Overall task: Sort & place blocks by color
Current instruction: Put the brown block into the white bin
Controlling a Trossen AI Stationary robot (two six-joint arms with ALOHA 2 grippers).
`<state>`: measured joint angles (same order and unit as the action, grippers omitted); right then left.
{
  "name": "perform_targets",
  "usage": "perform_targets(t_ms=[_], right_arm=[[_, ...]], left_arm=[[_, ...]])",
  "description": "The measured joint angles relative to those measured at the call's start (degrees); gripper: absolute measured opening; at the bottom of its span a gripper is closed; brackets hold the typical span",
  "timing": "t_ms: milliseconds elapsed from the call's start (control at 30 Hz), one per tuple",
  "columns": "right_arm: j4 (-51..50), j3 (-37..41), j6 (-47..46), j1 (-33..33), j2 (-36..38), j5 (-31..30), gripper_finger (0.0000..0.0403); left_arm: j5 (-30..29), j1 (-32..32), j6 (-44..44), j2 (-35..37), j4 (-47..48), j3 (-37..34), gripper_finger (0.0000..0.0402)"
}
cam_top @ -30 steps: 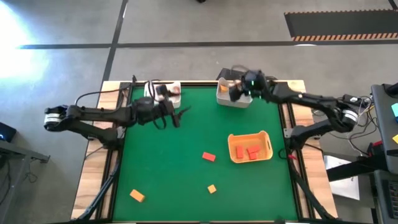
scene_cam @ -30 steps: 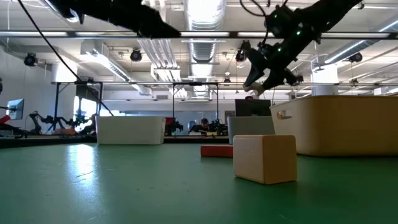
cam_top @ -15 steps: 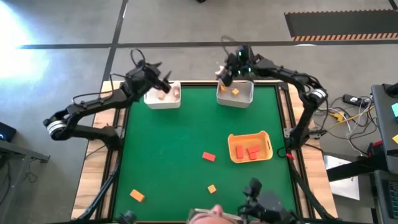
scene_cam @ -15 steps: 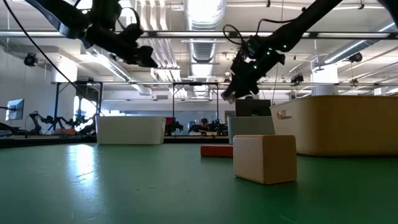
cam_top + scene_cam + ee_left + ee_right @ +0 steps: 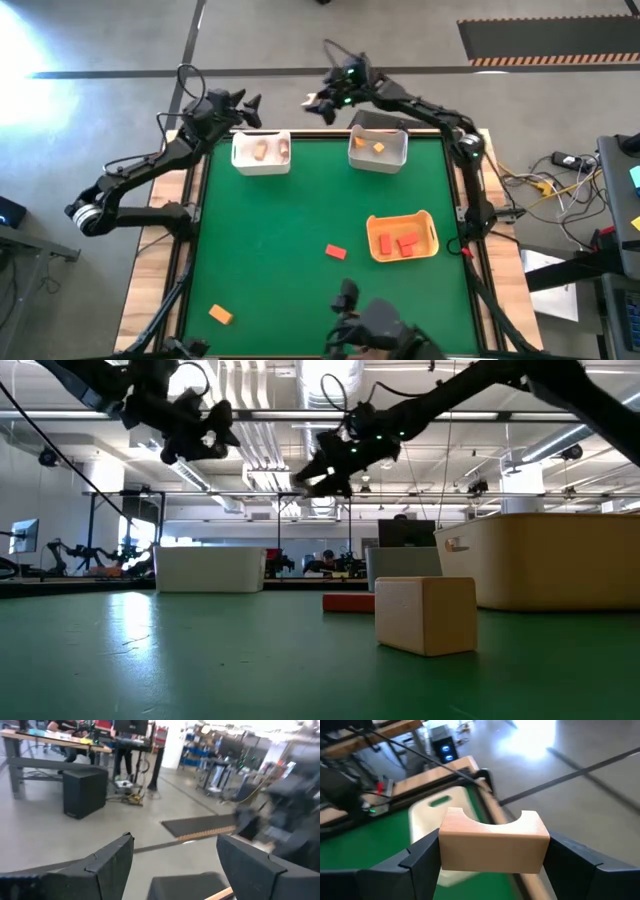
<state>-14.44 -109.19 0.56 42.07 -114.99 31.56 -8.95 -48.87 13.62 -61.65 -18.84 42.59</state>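
Green table mat [image 5: 270, 240], wooden border. Two white bins at far edge: left bin [image 5: 261, 153], right bin [image 5: 378, 150]. Orange tray [image 5: 402, 236] right of centre. Grey concrete floor [image 5: 90, 120] around, striped black mat [image 5: 548, 42] top right. Black speaker box [image 5: 84, 792] in room.

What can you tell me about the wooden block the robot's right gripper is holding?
The tan block looks like smooth, pale wood. It is a short bar with a rounded notch scooped out of its top edge, a bit like a little bridge. It sits level between the two dark fingers of the right gripper, which squeeze it from both sides. It hangs in the air by the table's far edge, touching nothing else.
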Motion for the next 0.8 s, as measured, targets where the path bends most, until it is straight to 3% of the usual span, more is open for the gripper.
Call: perform_targets(t_ms=[433,800], right_arm=[[-0.7,-17.3,-8.0,-9.1,-18.4,-1.6,0.0279],[-3.0,-25.4,-13.6,-10.2,-25.8,0.0,0.0330]], left_arm=[[-0.1,-0.1,2.5,7.5,0.4,0.2,0.0267],[1.1,-0.1,2.5,9.0,0.5,0.2,0.0267]])
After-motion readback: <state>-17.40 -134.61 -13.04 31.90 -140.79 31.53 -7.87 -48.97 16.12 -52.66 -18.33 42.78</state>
